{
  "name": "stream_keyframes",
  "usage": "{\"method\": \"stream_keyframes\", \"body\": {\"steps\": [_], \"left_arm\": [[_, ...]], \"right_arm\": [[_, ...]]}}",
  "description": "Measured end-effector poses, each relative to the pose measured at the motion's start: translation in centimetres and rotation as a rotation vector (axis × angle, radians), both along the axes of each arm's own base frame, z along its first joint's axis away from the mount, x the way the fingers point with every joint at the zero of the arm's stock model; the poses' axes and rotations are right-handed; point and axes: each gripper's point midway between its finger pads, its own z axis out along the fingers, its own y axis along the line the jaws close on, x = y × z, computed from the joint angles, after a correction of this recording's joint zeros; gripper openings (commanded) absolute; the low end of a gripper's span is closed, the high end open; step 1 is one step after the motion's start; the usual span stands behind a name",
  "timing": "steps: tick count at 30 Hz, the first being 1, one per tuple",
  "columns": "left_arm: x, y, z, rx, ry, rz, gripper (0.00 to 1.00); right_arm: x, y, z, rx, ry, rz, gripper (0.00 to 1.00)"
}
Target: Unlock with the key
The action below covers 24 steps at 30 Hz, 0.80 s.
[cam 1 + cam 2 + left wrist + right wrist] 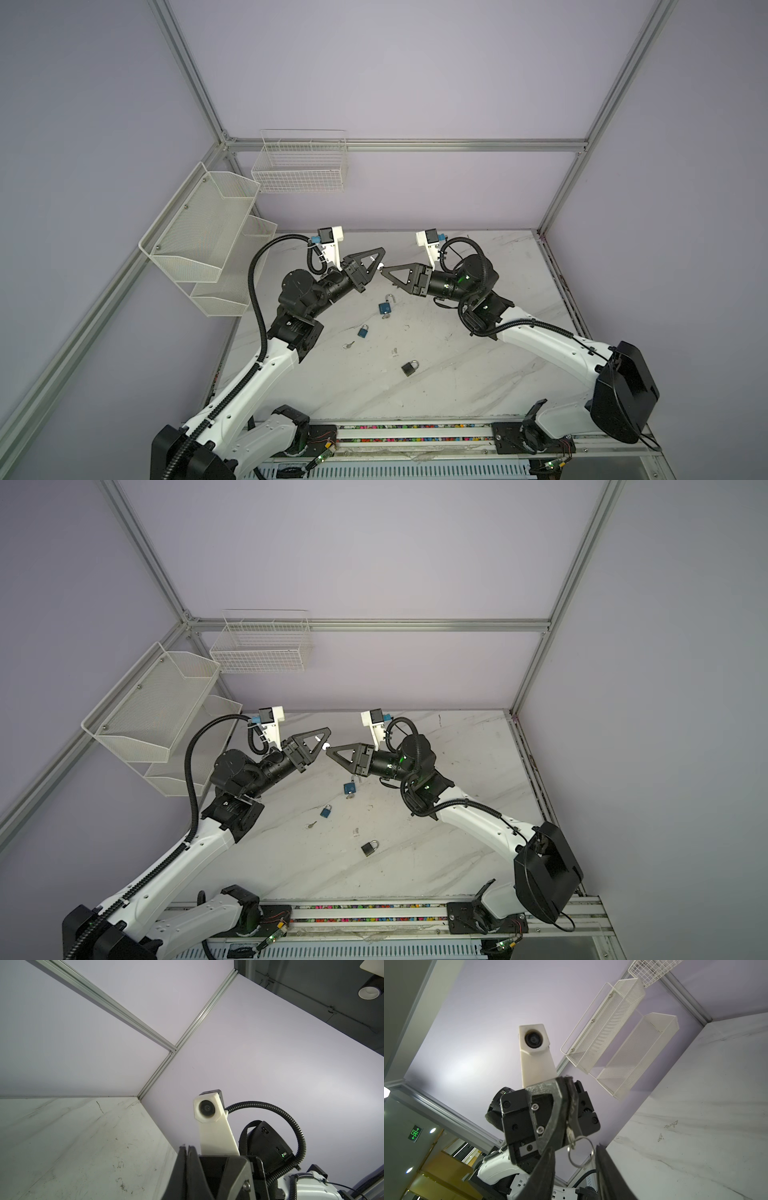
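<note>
Right wrist | key (570,1135) pinched in left end effector (566,1128) | right end effector (574,1147) spread nearby

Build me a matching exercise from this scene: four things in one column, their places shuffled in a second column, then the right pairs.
Things
1. ringed key
2. black padlock
3. wire basket
4. mesh shelf

Places
A. hung on the back wall
B. lying on the table
C. clamped in the left gripper, off the table
D. fixed to the left side wall

Pairs: 1-C, 2-B, 3-A, 4-D
</note>
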Motion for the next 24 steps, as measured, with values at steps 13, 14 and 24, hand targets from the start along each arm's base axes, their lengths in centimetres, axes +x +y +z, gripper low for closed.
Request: {"method": "stream_keyframes", "body": {"steps": [13,14,24], "left_arm": [[-0.3,-0.9,-0.3,0.014,-0.008,-0.024,0.00],[-0.3,-1.0,-0.3,0.015,-0.010,-0.024,0.00],[-0.4,-1.0,-0.4,0.037,-0.030,-0.018,0.00]], "right_arm": [[0.3,0.5,-0.6,0.001,0.008,0.013,0.22],[0.3,0.5,-0.6,0.001,0.008,0.013,0.22],[0.3,0.4,-0.5,0.004,0.005,0.012,0.13]]}}
